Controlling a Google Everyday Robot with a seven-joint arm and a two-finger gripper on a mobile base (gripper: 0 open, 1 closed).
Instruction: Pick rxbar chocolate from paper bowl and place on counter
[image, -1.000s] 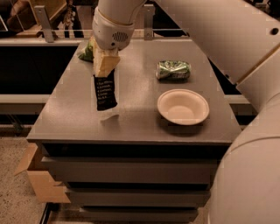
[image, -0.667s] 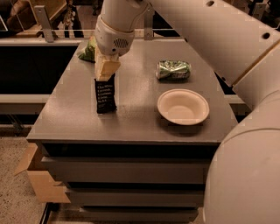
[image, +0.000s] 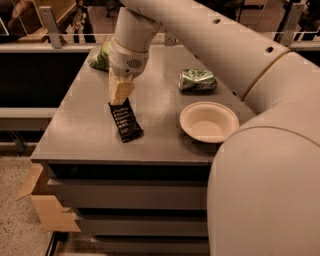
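Note:
The rxbar chocolate (image: 126, 121), a dark wrapper with white text lines, leans on the counter (image: 85, 125) left of centre, its lower end resting on the surface. My gripper (image: 118, 100) reaches down from above and is shut on the bar's upper end. The white paper bowl (image: 209, 121) sits empty on the counter to the right, well apart from the bar.
A green shiny can (image: 198, 80) lies on its side behind the bowl. A green chip bag (image: 101, 58) lies at the counter's far left corner, behind my gripper. My large arm covers the right side of the view. A cardboard box (image: 42, 210) stands on the floor at the left.
The bar hung upright from my gripper above the counter; now it is lower and tilted, with its bottom end on the surface, slid toward the front.

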